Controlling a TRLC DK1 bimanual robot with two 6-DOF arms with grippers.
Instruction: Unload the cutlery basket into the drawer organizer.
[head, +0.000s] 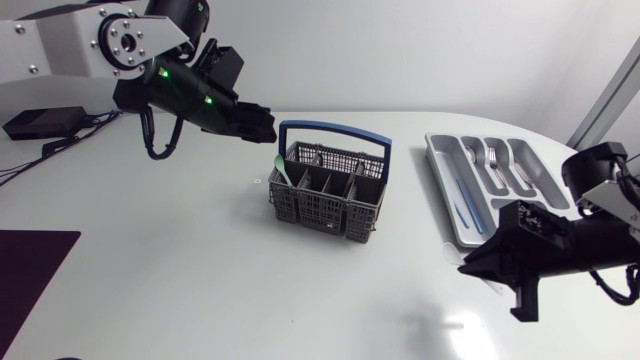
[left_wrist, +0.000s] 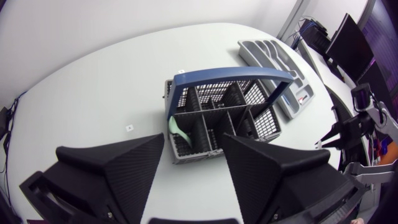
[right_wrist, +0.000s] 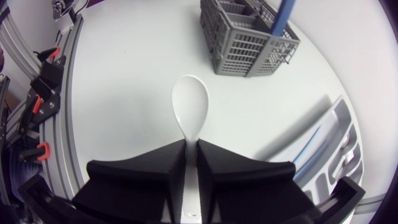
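My right hand (right_wrist: 191, 145) is clenched on the handle of a white spoon (right_wrist: 190, 102). Both fingers press the handle from either side, and the bowl sticks straight out ahead of the fingertips, low over the desk (head: 180, 260).

The spoon's place is the organizer (head: 437, 170), which is not ahead of the spoon. It lies off to one side of my right hand, close by, at the desk's far right. The spoon's long axis points away from it, roughly towards the basket (head: 330, 205). The organizer's slots run at an angle to that axis.

As I judge it, the coming move is a turn of the wrist, so that the spoon comes in line with a slot, followed by a short carry sideways over the rim. The right arm is plainly the nearer one for this.

My left hand (left_wrist: 193, 149) is released, its fingers spread wide with nothing between them. It hangs just beside the basket, on the side away from the organizer. A pale green utensil (left_wrist: 177, 129) stands in the basket's corner compartment nearest that hand. I judge the left arm is best placed to take it.
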